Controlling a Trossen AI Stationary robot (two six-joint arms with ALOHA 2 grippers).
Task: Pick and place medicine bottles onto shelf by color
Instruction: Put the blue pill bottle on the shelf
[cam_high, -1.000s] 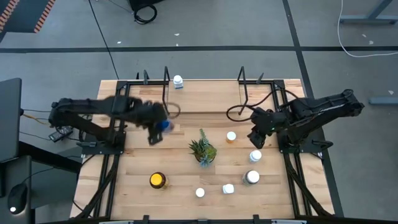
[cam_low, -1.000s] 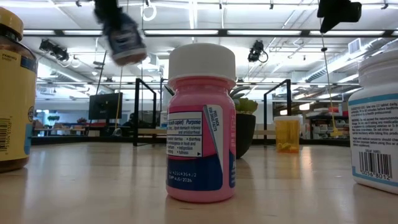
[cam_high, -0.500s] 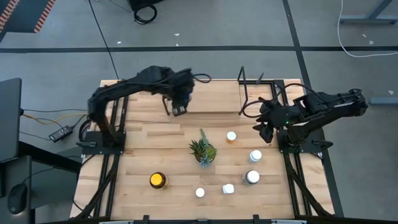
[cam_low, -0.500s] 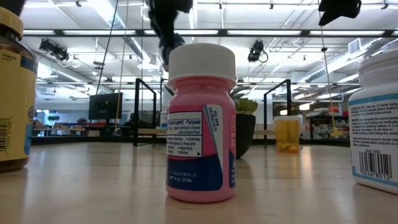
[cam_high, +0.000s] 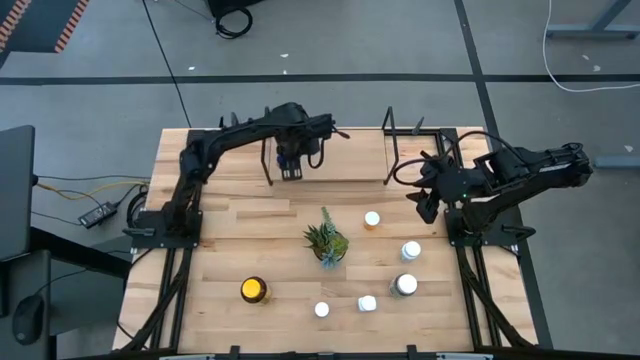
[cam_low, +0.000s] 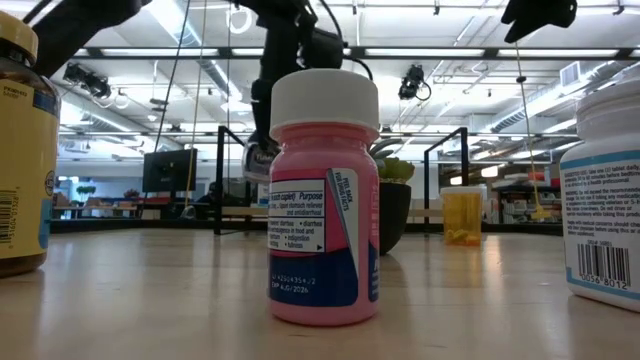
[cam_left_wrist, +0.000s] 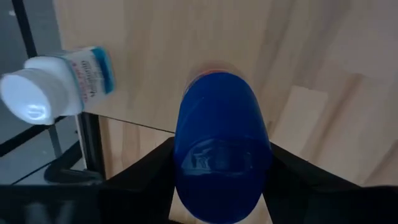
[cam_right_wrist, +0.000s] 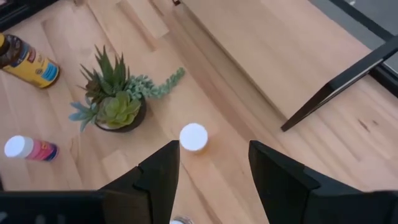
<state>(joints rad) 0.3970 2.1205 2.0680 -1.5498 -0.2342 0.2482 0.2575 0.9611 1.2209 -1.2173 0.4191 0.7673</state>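
Blue bottle (cam_left_wrist: 222, 155) gripped in left fingers (cam_left_wrist: 155, 174) over shelf (cam_high: 340, 160) edge; right fingers (cam_right_wrist: 158, 174) apart, empty.

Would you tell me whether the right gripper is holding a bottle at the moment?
No, the right gripper has open fingers with nothing between them, only bare table and a white-capped bottle standing beyond.

floor: grey concrete (cam_high: 90, 90) crossed by dark tape lines (cam_high: 330, 77) | table: light wood planks (cam_high: 290, 255) | cables: black coil (cam_high: 235, 20), white loop (cam_high: 590, 30) | corner: orange-black hazard stripes (cam_high: 72, 22) | ceiling: long strip lights (cam_low: 450, 52), beams | background: dark monitor (cam_low: 168, 170), shelving
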